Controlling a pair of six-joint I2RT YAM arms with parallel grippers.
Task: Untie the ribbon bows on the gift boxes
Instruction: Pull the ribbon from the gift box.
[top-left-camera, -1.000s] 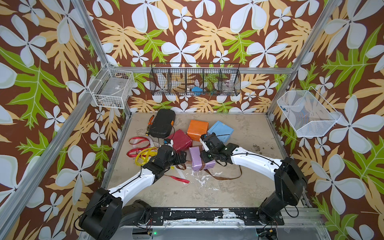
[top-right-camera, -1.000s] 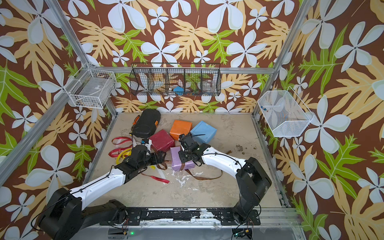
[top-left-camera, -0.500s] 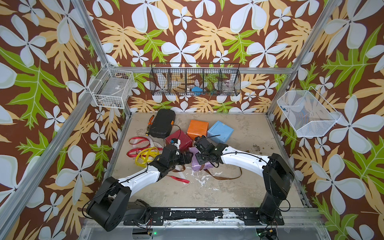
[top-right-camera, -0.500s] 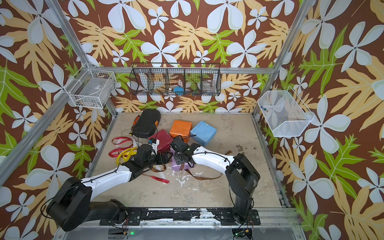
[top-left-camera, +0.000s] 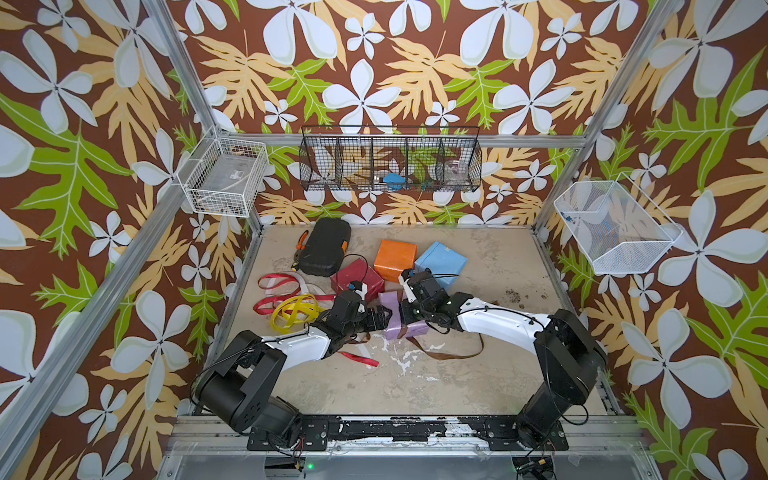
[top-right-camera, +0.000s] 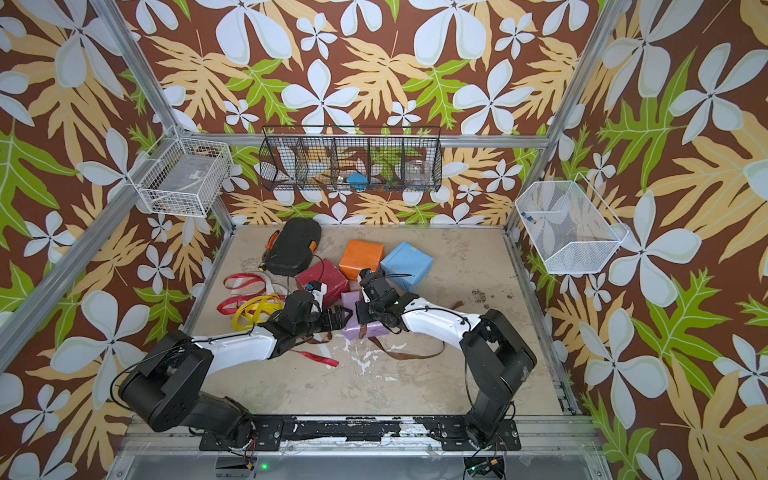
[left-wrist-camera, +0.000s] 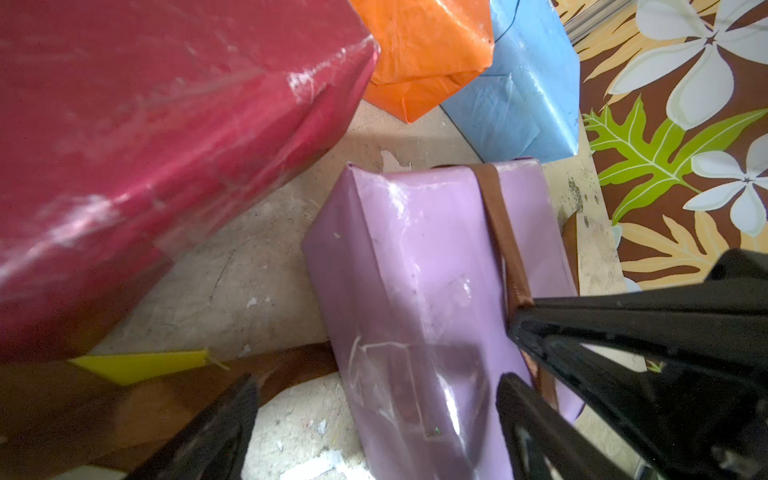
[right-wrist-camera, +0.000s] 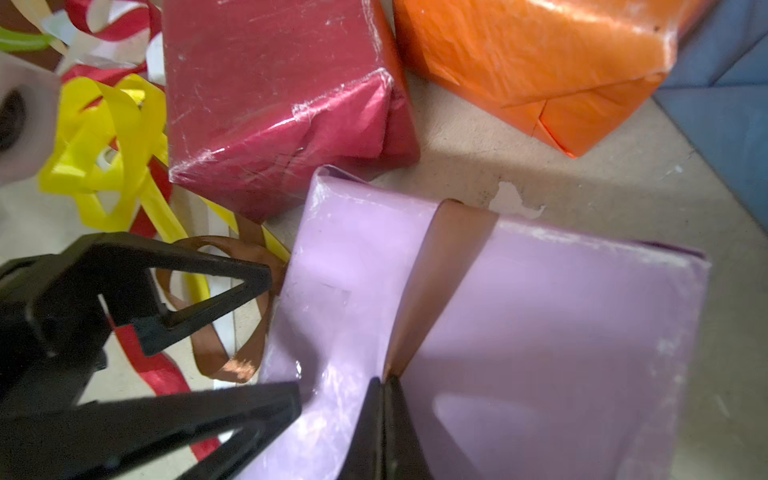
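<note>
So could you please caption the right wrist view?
Right gripper pinches the brown ribbon on the lilac box.

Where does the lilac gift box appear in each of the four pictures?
Top views: lilac gift box at centre, between both grippers.
Left wrist view: lower centre, brown ribbon across it.
Right wrist view: lower right.
Shared landmark: the dark red box beside it.
</note>
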